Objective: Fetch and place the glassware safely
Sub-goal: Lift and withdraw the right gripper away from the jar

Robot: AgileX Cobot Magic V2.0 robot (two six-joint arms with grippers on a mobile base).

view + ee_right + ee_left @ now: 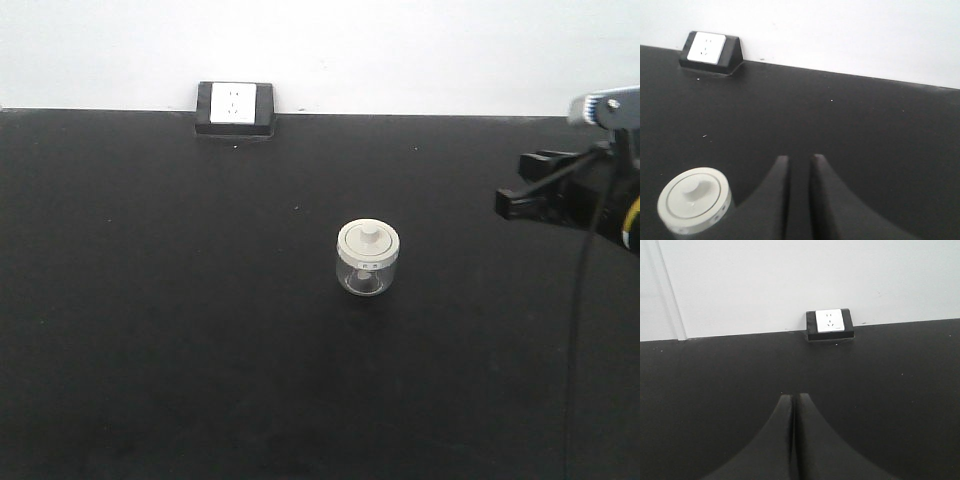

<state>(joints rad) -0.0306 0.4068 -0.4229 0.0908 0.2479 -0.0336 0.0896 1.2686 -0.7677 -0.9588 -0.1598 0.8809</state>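
A small clear glass jar (pixel 368 259) stands upright near the middle of a black table (pixel 150 330), capped by a round cream-white lid (pixel 368 240) with a raised knob at its centre and a small mark on the lid's front edge. It stands alone, touched by neither arm. At the far edge of the table, against the white wall (pixel 420 50), sits a black block (pixel 235 110) carrying a white socket plate (pixel 233 103), well apart from the jar and to its left in the front view. The right arm enters the front view at the right edge, above the table and well to the right of the jar; its claw (pixel 520 185) points toward the left. In the right wrist view the right claw (pixel 799 165) shows its two dark fingers (pixel 777 185) only slightly parted — a narrow slot of table visible between them — with nothing held; the jar's lid (pixel 694 200) lies just beside the left finger, low in the corner of that view, outside the slot. In the left wrist view the left claw (pixel 794 402) has its fingers (pixel 775 435) pressed together, only a thin seam dividing them, and grips nothing; ahead of it lie bare table and the socket block (pixel 830 326) at the wall. The left arm does not appear in the front view.
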